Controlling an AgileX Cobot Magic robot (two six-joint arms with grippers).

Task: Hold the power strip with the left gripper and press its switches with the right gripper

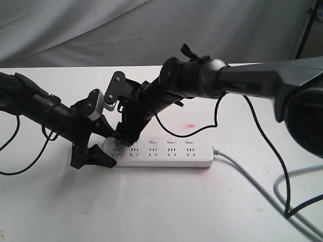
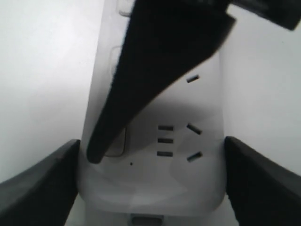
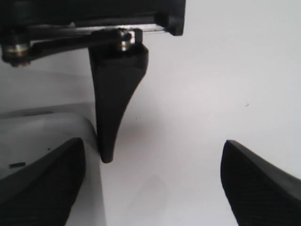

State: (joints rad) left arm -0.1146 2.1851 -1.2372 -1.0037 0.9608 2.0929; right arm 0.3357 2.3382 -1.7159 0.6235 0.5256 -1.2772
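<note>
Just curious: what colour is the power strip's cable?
Light grey; the cable shows best in the exterior view.

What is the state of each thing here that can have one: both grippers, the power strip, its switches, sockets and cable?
power strip: flat on the table.
left gripper: jaws shut on the power strip's end, one against each long side.
right gripper: jaws open, one tip on the end switch.
switches: on or off cannot be told.
sockets: those in view are empty.
grey cable: attached, slack on the table.
</note>
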